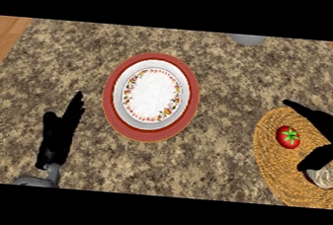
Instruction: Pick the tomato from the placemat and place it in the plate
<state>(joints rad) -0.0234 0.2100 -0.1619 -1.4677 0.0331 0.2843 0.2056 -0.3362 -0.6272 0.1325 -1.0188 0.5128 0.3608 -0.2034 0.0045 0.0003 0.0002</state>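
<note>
The tomato (288,137) lies on the woven placemat (285,180), framed by the right hand (330,139) with fingers spread apart, untouched, while the red-rimmed plate (151,97) sits mid-table (238,70) and the left hand (60,131) rests open.

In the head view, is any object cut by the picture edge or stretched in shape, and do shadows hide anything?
Head view: the round plate looks taller than wide; the placemat is cut at the right edge, and a grey object is cut at the top; lighting is even, and no shadow hides the tomato; the right hand covers part of the placemat.
</note>
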